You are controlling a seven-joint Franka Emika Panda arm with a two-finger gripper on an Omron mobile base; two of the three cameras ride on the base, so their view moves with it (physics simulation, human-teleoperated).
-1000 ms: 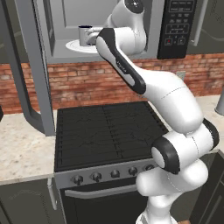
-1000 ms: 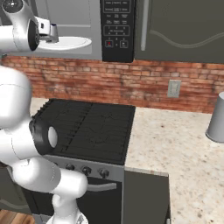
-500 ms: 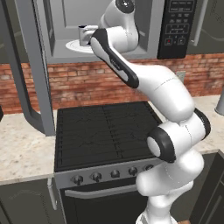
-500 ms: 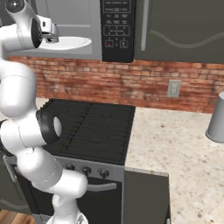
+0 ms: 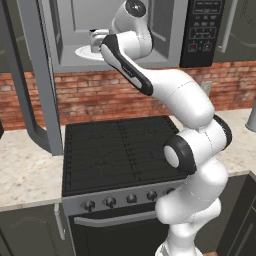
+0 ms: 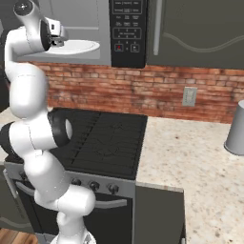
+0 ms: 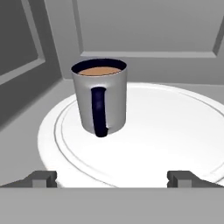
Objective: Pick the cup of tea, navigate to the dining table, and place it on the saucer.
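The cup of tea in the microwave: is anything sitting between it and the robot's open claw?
Nothing visible does. In the hand view the cup of tea stands upright on the white turntable plate with its dark handle facing the camera, and only bare plate lies between it and the open gripper. The cup sits left of the gripper's centre.

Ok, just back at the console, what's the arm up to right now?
The arm is reaching up into the open microwave above the stove. The cup of tea stands upright on the white turntable plate, its dark handle facing the hand. The gripper is open, and the fingers are short of the cup, which sits left of centre between them. Nothing is held yet.
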